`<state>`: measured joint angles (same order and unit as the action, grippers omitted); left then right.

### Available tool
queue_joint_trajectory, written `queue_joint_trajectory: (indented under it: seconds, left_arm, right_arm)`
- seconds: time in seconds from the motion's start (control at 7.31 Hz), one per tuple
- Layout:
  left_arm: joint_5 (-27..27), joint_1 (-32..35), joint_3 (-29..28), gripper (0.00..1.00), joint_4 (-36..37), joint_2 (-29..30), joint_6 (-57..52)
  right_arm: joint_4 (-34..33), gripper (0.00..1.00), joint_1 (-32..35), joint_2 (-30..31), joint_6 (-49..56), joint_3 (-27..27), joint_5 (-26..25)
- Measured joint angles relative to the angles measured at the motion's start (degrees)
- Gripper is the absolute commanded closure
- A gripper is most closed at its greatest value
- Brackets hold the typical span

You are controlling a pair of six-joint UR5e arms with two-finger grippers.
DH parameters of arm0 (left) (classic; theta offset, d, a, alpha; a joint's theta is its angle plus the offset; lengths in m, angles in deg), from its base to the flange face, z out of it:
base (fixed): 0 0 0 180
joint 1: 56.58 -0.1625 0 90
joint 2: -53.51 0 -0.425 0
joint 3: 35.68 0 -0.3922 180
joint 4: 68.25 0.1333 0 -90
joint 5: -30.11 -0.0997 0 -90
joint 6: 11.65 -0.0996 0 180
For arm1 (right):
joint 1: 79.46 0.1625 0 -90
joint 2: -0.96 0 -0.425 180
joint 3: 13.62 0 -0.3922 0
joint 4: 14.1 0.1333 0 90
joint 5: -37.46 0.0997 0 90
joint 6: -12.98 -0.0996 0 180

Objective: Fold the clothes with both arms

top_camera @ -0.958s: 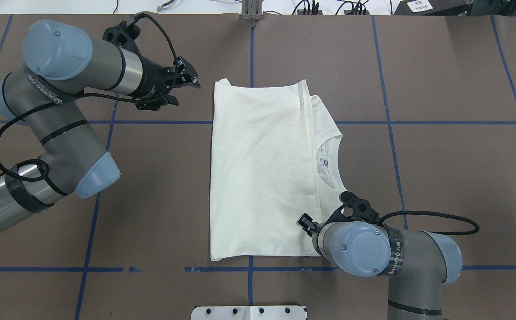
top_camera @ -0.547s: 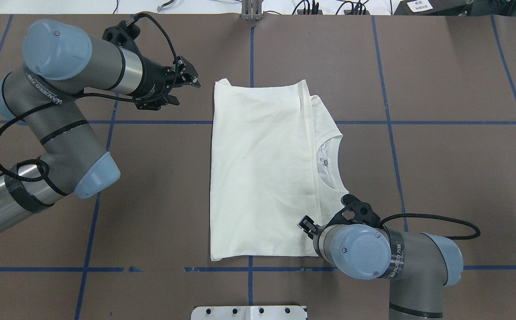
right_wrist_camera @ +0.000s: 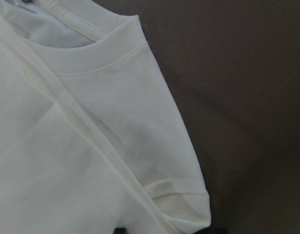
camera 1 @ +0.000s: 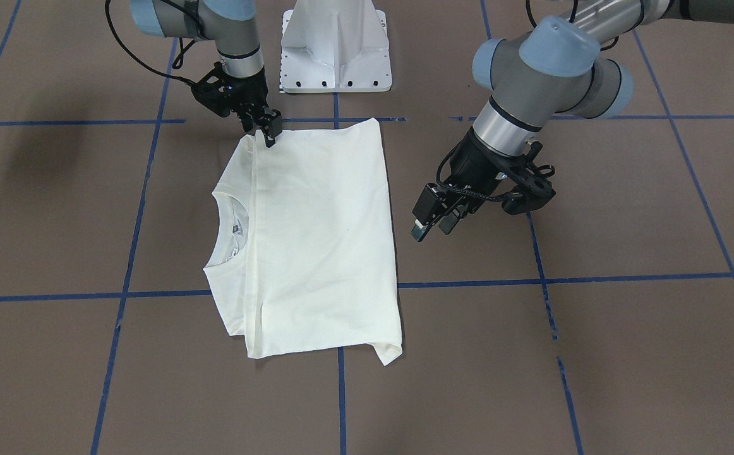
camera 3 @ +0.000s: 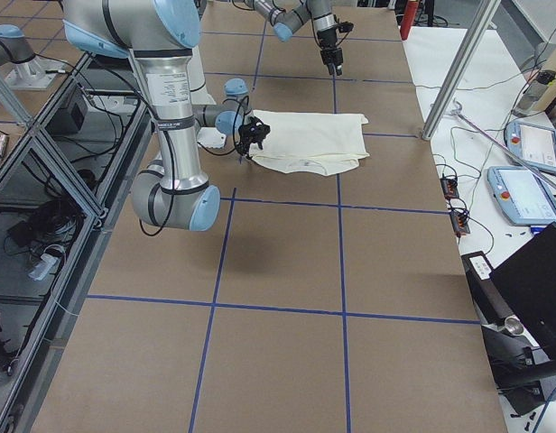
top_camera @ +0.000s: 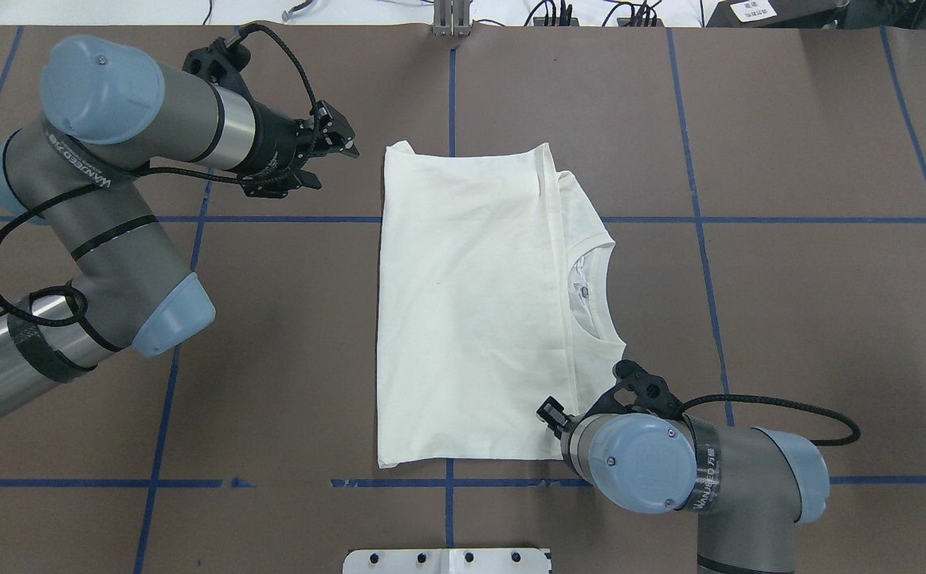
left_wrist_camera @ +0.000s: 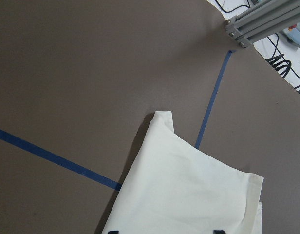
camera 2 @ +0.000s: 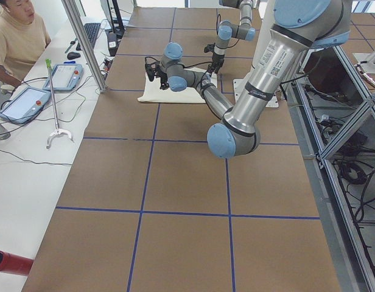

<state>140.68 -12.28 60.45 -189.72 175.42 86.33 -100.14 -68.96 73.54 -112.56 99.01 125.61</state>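
The cream-white shirt [top_camera: 463, 319] lies folded flat at the table's middle, with its ribbed collar [top_camera: 590, 295] toward my right arm. Its print is hidden. My left gripper [top_camera: 334, 166] is open and empty, just off the shirt's far left corner, above the table [camera 1: 431, 229]. My right gripper [camera 1: 269, 134] hangs low over the shirt's near corner by the shoulder. In the overhead view its wrist hides it. The right wrist view shows that shoulder corner [right_wrist_camera: 179, 185] between two spread fingertips, so it is open. The left wrist view shows the shirt's far corner [left_wrist_camera: 162, 119].
The white pedestal base [camera 1: 335, 50] stands at the robot's edge, close behind the shirt. Blue tape lines [top_camera: 698, 219] cross the brown table cover. A metal post [top_camera: 452, 20] stands at the far edge. An operator [camera 2: 17, 36] sits by tablets beyond it.
My right arm has drawn back slightly toward the robot's edge, over the shirt's near corner. The left arm and the shirt have not visibly moved.
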Motion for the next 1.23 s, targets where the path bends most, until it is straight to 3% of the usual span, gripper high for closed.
queue_joint_trajectory:
  seconds: [0.82,0.96,1.23]
  left_arm:
    - [-0.09,0.09,0.2,0.29,0.0,-0.09,0.02]
    - [-0.09,0.15,0.21,0.29,0.0,-0.09,0.02]
    - [-0.09,0.23,0.21,0.29,0.02,-0.09,0.02]
  right_arm:
    - [-1.28,1.0,-0.09,0.06,0.03,1.8,0.3]
    - [-1.38,0.42,-0.09,0.37,0.03,2.29,0.27]
    - [-1.54,0.18,-0.18,1.23,-0.02,2.53,-0.26]
